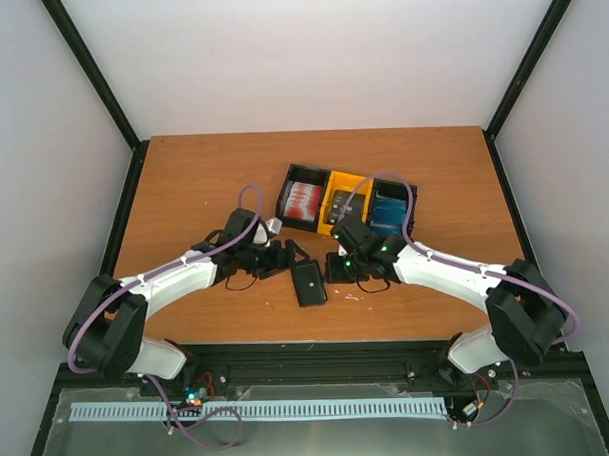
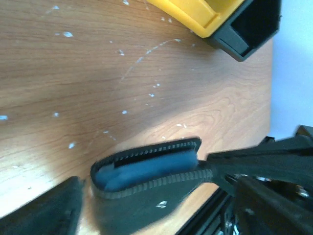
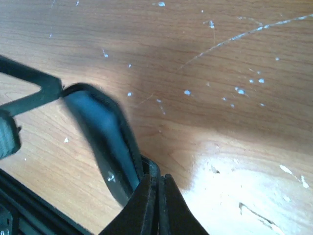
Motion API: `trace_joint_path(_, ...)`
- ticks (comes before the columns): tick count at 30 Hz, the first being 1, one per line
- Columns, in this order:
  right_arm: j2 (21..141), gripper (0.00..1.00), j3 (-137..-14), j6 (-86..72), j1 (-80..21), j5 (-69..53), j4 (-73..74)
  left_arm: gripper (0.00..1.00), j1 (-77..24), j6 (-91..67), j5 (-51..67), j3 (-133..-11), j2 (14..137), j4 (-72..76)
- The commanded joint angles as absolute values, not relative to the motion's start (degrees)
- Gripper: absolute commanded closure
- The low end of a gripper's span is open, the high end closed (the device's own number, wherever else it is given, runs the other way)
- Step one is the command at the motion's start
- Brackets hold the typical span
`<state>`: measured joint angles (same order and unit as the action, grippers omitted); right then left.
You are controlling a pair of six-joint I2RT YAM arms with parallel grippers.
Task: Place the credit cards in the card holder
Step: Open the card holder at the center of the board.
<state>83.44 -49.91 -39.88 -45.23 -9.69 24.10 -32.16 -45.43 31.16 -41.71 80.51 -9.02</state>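
The card holder (image 1: 309, 284), black with a blue lining, lies between the two arms near the table's front. In the right wrist view my right gripper (image 3: 157, 178) is shut on one stitched edge of the card holder (image 3: 100, 127). In the left wrist view the card holder (image 2: 146, 166) gapes slightly open between the spread fingers of my left gripper (image 2: 156, 188), which is open and holds nothing. Red-and-white credit cards (image 1: 302, 200) and dark ones (image 1: 341, 209) stand in the tray behind. No card shows in either gripper.
The black-and-yellow three-compartment tray (image 1: 321, 185) stands just behind both grippers, with blue cards (image 1: 389, 213) in its right compartment. Its yellow corner (image 2: 205, 14) shows in the left wrist view. The two grippers (image 1: 283, 257) (image 1: 338, 269) are close together.
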Motion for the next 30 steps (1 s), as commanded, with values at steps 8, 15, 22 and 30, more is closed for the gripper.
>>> trace_joint_path(8,80.3,0.97,-56.2,-37.9,-45.0,-11.7,35.9,0.0,-32.0,-43.5,29.5,-41.9,81.8,-9.7)
trace_joint_path(15,81.6,0.97,-58.4,-38.5,-45.0,-12.2,35.3,0.01,-32.1,-44.4,35.3,-39.5,82.6,-4.2)
trace_joint_path(22,84.5,0.97,-57.7,-38.6,-45.0,-4.6,38.3,0.26,-32.1,-44.0,34.9,-38.9,84.3,-4.7)
trace_joint_path(30,86.5,0.96,-56.9,-40.2,-45.0,14.7,46.7,0.44,-32.0,-43.6,36.1,-38.4,86.2,-4.6)
